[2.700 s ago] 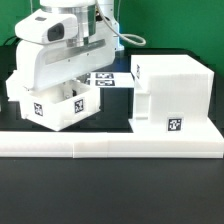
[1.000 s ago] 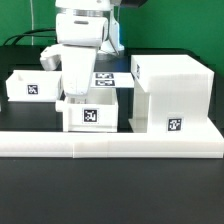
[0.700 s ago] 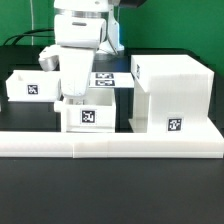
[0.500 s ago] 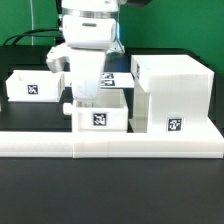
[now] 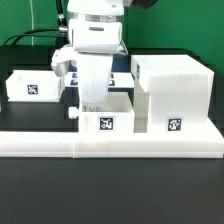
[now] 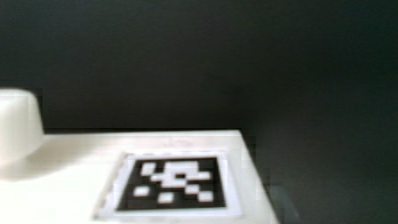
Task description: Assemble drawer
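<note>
Pointing straight down, hand [image 5: 92, 103] clasping tray [image 5: 112, 124]

in the exterior view the arm [image 5: 98, 30] is cut off by the top edge, so we cannot see its upper links. the gripper [image 5: 92, 100] reaches down at the middle tray [image 5: 106, 118]. its fingertips are hidden by its own body and the tray's wall, so we cannot tell how its jaws stand or whether they touch the tray. the marker board [image 5: 126, 77] is partly covered by the arm, and we see parts of it on both sides. the wrist view is blurred. there a tag [image 6: 173, 184] is on a white surface [image 6: 160, 142] cut by the picture's edge, and we cannot identify a rounded white shape [image 6: 15, 125], also cut off.
</note>
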